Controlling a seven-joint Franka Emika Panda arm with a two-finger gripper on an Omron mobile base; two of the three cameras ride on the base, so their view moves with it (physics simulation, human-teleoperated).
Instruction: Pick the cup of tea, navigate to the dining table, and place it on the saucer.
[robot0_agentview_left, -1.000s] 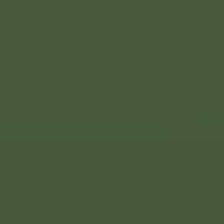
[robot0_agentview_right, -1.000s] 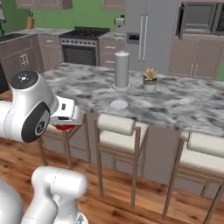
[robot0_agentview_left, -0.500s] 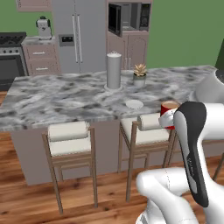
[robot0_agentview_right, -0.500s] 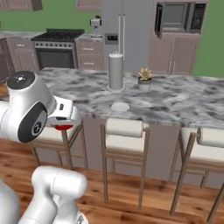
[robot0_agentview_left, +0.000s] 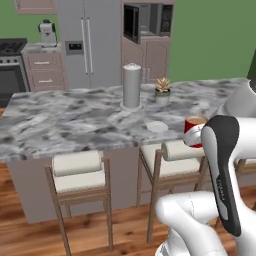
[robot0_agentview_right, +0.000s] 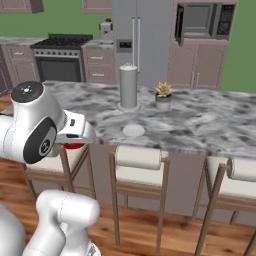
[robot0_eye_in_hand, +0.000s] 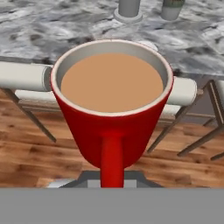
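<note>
Carried level in the closed pincer (robot0_eye_in_hand: 112, 181) off the near edge of the marbled worktop (robot0_agentview_left: 60, 122), the cup of tea (robot0_eye_in_hand: 112, 109) needs a slow, untilted approach toward the saucer (robot0_agentview_left: 157, 127) at its 11 o'clock, with the fingertips gripping its handle showing at the bottom of the hand view.

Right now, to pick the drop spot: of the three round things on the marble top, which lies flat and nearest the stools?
The saucer: a flat white disc near the dining table edge above the stools. The tall grey cylinder and potted succulent stand upright farther back.
</note>
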